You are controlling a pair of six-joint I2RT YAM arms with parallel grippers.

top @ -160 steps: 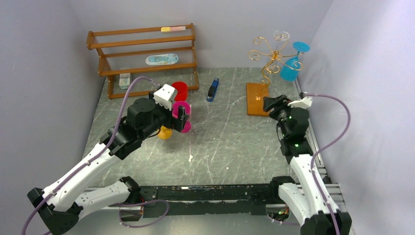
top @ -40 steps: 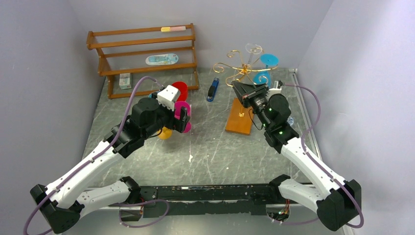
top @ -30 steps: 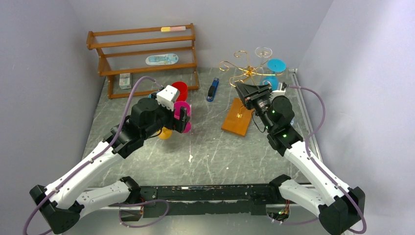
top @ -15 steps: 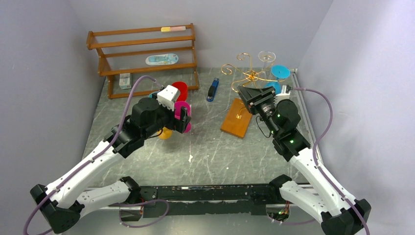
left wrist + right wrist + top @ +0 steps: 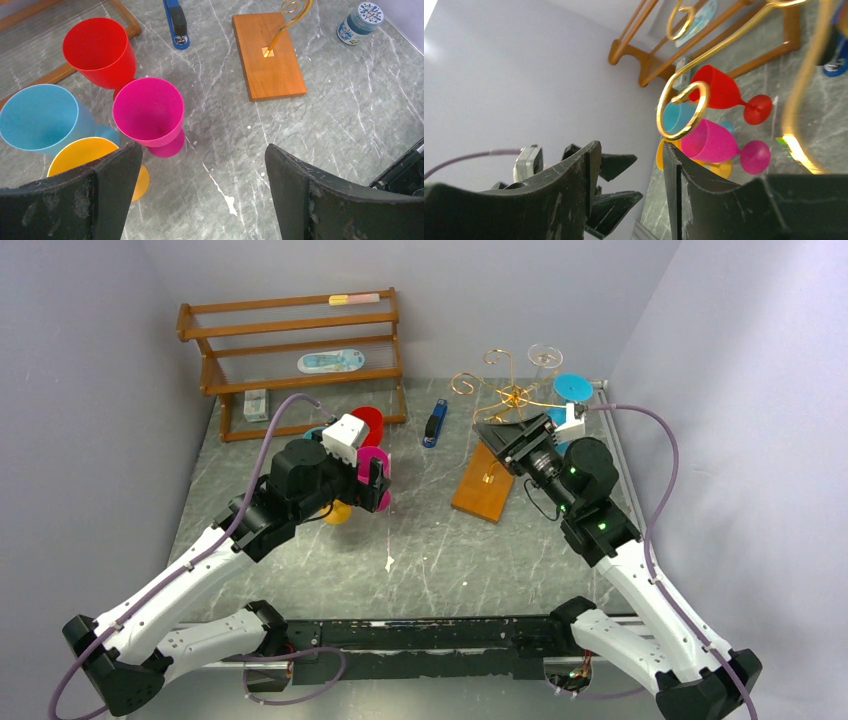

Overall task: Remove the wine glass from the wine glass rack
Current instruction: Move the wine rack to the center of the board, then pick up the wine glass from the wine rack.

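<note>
While the right gripper (image 5: 631, 150) is holding its jaws partly spread with nothing between them, it is facing the gold scrolls of the wine glass rack (image 5: 513, 392) rather than a glass. The blue wine glass (image 5: 573, 387) is hanging foot-up from the rack's right-hand arm, just behind the right wrist in the overhead view; the clear wine glass (image 5: 545, 357) is hanging at the back; neither is off yet.

The step in hand is probably lining up on the blue glass. Doing it well is likely meaning turning the wrist toward the stem, bringing one finger to each side between foot and bowl, closing gently, and sliding the foot out along the wire to its open end before lifting; pulling sideways is risking dragging the light rack. The left gripper (image 5: 202, 149), spread wide and empty, is hovering over the pink goblet (image 5: 148, 112) and its neighbours; it is not steadying the wooden base (image 5: 269, 55).

Against the earliest overhead picture, the rack is standing further left with its base turned askew, and the right arm is reaching over it; within the last second the wire top is swinging back rightward and the right jaws are parting; the left arm is staying put.
</note>
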